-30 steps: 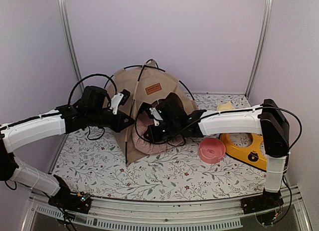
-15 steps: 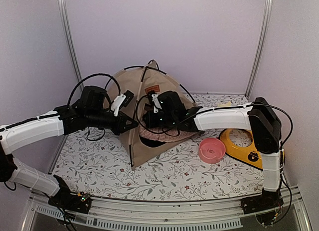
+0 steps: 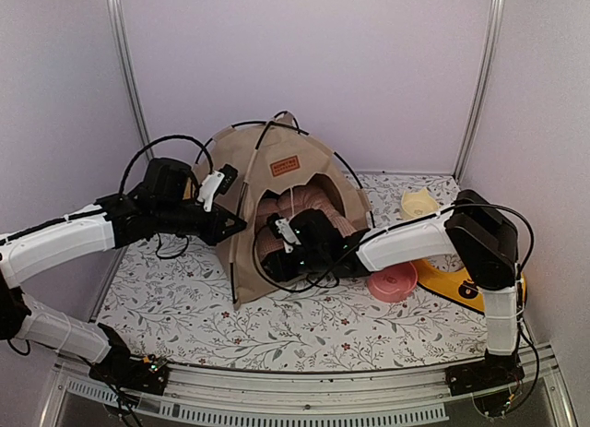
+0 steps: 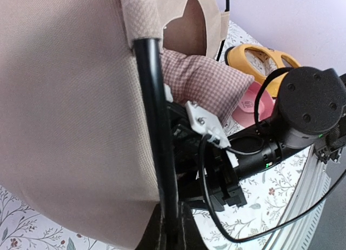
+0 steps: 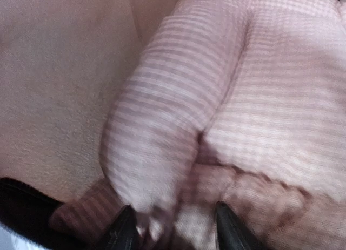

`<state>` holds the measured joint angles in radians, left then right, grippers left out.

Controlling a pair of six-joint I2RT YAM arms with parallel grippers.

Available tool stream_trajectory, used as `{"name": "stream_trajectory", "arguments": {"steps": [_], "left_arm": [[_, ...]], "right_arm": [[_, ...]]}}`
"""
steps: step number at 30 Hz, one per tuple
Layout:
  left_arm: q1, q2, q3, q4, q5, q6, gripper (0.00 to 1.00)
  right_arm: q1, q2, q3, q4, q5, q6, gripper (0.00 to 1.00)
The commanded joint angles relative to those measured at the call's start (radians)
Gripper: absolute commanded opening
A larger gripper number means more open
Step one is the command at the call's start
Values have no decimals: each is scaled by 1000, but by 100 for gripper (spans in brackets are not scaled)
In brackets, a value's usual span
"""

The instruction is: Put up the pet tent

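Note:
The beige pet tent (image 3: 267, 183) stands upright at the back middle of the table, brown label patch (image 3: 287, 166) over its opening. My left gripper (image 3: 232, 226) is shut on the tent's front-left black pole (image 4: 154, 109), partway up; in the left wrist view the fingers of that gripper (image 4: 168, 234) clamp the pole just below the fabric's hem. My right gripper (image 3: 275, 254) reaches into the opening, against the pink checked cushion (image 3: 312, 193). In the right wrist view this gripper (image 5: 175, 231) is open, and the cushion (image 5: 216, 99) bulges between its fingertips (image 5: 123, 228).
A pink bowl (image 3: 392, 281) sits right of the tent, under my right forearm. A yellow ringed tray (image 3: 458, 278) lies at the right edge, a small pale yellow dish (image 3: 419, 203) behind it. The tablecloth is floral; metal frame posts stand at the back corners.
The right gripper pushed the cushion into the tent, dropped to the opening's lower edge and opened. The tent tipped right, then settled back upright. The left gripper kept hold of the pole.

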<state>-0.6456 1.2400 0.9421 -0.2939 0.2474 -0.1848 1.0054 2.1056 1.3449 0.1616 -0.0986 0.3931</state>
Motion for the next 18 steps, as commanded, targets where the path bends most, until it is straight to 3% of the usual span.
{"name": "stream_trajectory", "arguments": {"steps": [1,6,18], "left_arm": [[17,13,-20,-11,-17,-7,0],[18,20,-27,-16,-41,-17,0],[18,19,-29,-19,-40,-13,0]], "right_arm": [[-9,-154,-15,-58,59,-21,60],[-11,-247,6,-173,137,-15,73],[-72,-473,-108,-384,339,30,77]]}}
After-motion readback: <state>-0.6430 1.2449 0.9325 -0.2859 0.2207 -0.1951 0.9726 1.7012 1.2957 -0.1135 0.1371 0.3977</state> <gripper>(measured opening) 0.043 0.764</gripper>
